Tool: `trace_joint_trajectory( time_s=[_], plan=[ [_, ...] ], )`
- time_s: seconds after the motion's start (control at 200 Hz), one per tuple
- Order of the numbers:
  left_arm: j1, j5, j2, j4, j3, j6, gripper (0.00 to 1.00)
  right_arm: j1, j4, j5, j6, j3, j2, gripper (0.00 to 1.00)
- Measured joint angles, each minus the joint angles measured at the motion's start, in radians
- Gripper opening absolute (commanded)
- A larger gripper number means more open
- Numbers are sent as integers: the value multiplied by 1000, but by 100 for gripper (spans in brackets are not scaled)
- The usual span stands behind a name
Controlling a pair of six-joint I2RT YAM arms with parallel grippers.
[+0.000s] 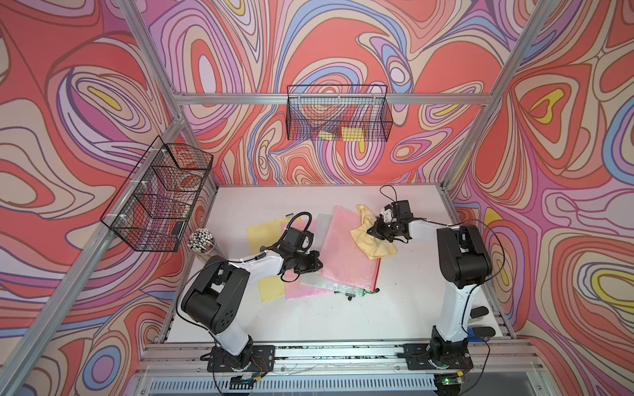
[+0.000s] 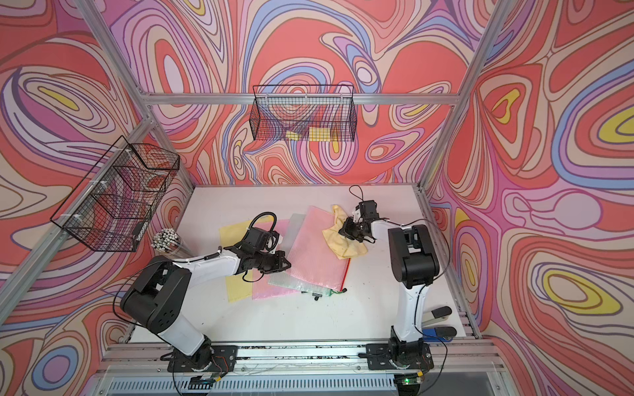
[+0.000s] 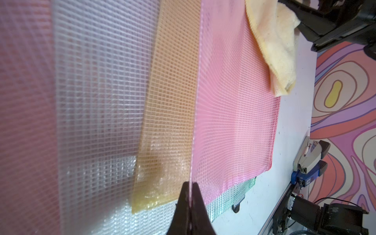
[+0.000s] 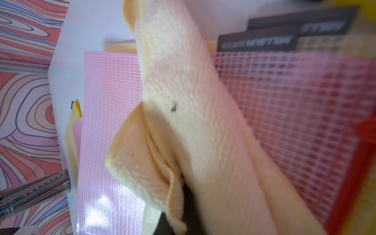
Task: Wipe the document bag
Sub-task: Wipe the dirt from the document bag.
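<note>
The pink mesh document bag (image 1: pixel 346 247) (image 2: pixel 317 247) lies on top of a fanned stack of bags, its red zipper edge toward the right. My left gripper (image 1: pixel 317 265) (image 2: pixel 286 264) (image 3: pixel 190 184) is shut on the bag's near left edge (image 3: pixel 234 132), which stands lifted between the jaws. A yellow cloth (image 1: pixel 377 252) (image 2: pixel 346 248) (image 3: pixel 274 50) rests on the bag's far right corner. My right gripper (image 1: pixel 372 229) (image 2: pixel 343 230) (image 4: pixel 186 195) is shut on this cloth (image 4: pixel 193 101), which drapes over the bag (image 4: pixel 295 112) and hides the fingertips.
Under the pink bag lie a clear mesh bag (image 1: pixel 322 284), a second pink one (image 1: pixel 298 289) and a yellow one (image 1: pixel 264 233). A cup of pens (image 1: pixel 202 240) stands at the left edge. A stapler (image 1: pixel 480 313) (image 3: pixel 309 160) sits at the front right. Wire baskets (image 1: pixel 338 115) (image 1: pixel 161 195) hang on the walls.
</note>
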Motion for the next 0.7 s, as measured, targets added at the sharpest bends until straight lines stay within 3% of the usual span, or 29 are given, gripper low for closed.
trace_joint_trajectory(
  time_s=[0.2,0.29,0.511,0.701],
  plan=[
    [0,0,-1,-3,0,0,0,195,-16,-8,12,192,57,0],
    [0,0,-4,-8,0,0,0,235,17,-34,38,267,113,0],
    [0,-1,-6,-11,0,0,0,179,51,-43,82,307,251,0],
    [-1,-11,-14,-12,-1,0,0,57,104,-82,89,243,236,0]
  ],
)
